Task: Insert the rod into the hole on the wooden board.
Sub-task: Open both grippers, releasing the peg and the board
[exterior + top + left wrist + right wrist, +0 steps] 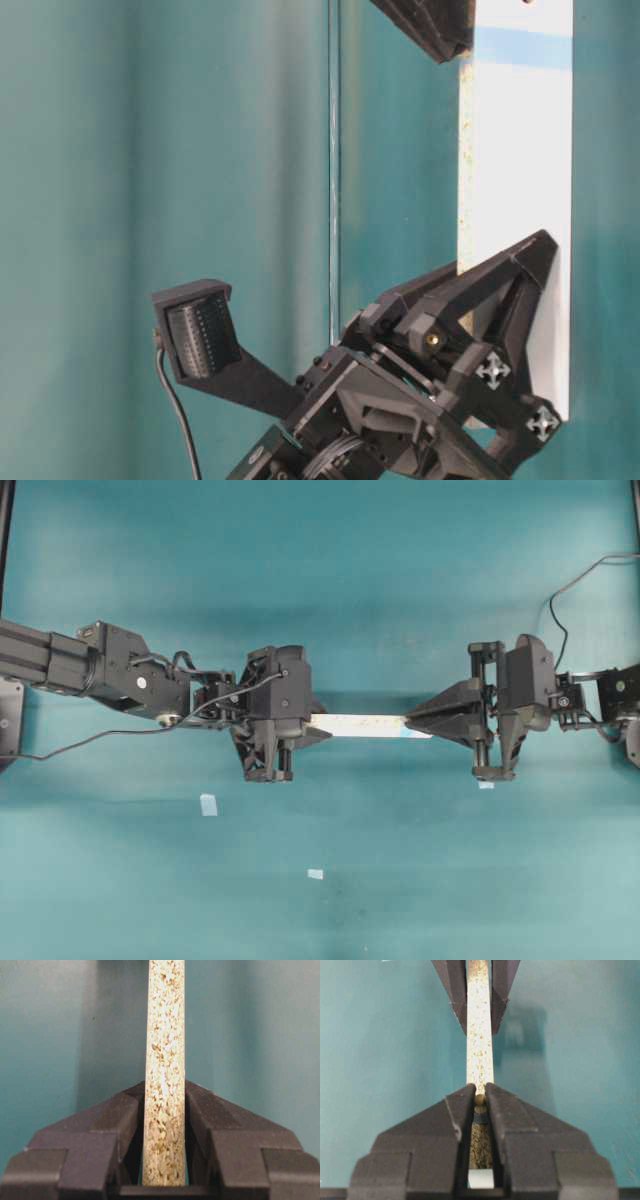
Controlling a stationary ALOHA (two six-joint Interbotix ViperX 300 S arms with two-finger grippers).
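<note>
The wooden board (360,725) hangs above the teal table between both grippers. My left gripper (312,727) is shut on its plain end; the left wrist view shows the speckled edge (165,1035) clamped between the fingers (120,1110). My right gripper (410,723) is at the end with the light-blue patch (523,47). It is shut on the rod (480,1099), a small beige round tip at the fingertips, right against the board's speckled edge (479,1050). The hole (527,2) just shows at the frame's top. I cannot tell whether the rod is in it.
Small pale-blue tape squares lie on the table, one left of centre (208,804), one at front centre (315,874) and one under the right gripper (486,784). A black cable (570,590) loops at the right arm.
</note>
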